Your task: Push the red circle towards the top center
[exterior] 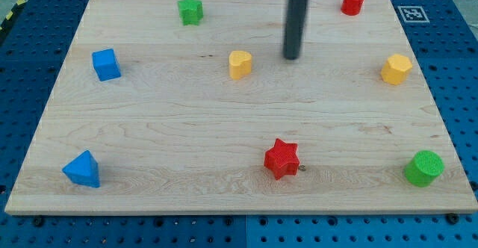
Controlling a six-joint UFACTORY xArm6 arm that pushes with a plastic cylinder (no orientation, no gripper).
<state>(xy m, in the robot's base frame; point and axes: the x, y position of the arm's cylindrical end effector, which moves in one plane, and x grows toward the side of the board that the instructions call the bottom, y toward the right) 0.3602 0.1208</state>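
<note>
No jaws are fitted, so their state cannot be told; my tip (290, 57) is set on the desk (224, 128), well apart from the red circle (352, 1) lying toward the view's upper right, untouched, probably for a leftward push.

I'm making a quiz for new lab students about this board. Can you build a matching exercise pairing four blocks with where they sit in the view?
Things:
1. red circle
2. blue triangle
3. green circle
4. green star

Places:
A. bottom right
B. top, left of centre
C. top right
D. bottom left

Pairs: 1-C, 2-D, 3-A, 4-B

My tip stands just right of the yellow heart, touching no block.
</note>
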